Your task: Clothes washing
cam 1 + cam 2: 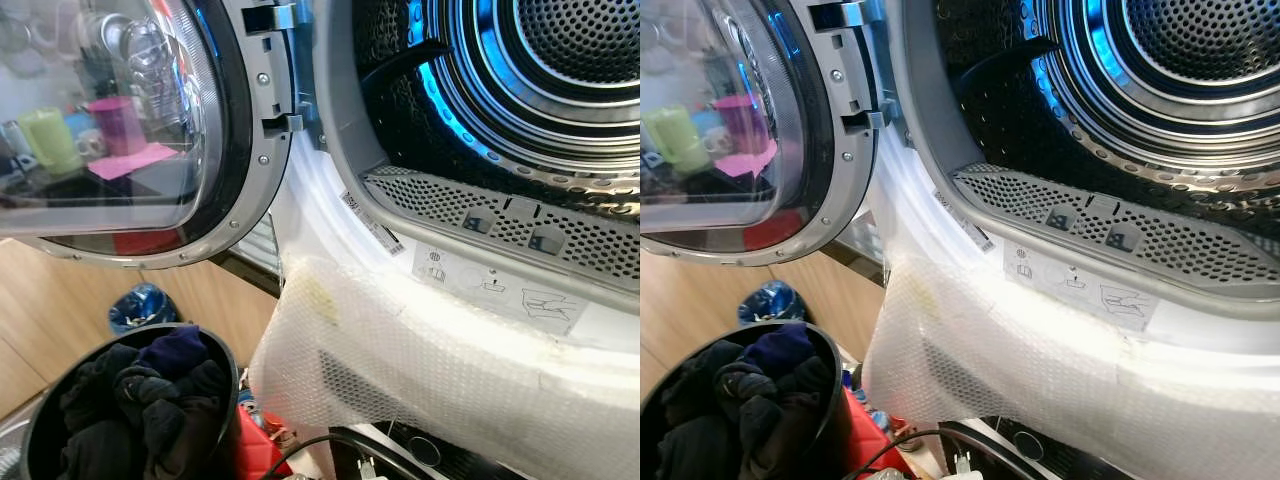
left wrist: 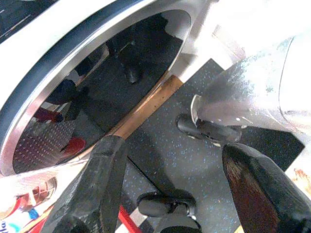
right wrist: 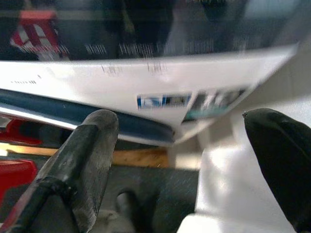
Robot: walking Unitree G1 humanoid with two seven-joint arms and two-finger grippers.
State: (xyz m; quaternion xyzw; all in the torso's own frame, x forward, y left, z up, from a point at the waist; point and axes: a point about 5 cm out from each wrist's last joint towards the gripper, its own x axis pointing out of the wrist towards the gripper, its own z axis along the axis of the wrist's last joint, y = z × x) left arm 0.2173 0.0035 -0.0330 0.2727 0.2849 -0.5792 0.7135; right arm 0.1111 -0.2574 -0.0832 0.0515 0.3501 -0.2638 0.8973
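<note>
Clothes (image 1: 140, 400) sit dark in your black bin (image 1: 226, 368), low left of the open drum (image 1: 560, 60). Left gripper (image 2: 170, 179) and right gripper (image 3: 189, 165) both gape, empty, well apart from them.

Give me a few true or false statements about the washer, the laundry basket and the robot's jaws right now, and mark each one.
1. The machine's door is swung open. True.
2. The drum is packed with clothes. False: the part of the drum in view shows bare perforated metal with no clothes.
3. The black basket holds dark clothes. True.
4. The basket stands to the right of the machine's opening. False: it sits low on the left, below the open door.
5. The left gripper has its jaws shut on a garment. False: its jaws stand apart with nothing between them.
6. Bubble wrap covers the machine's front below the opening. True.
</note>
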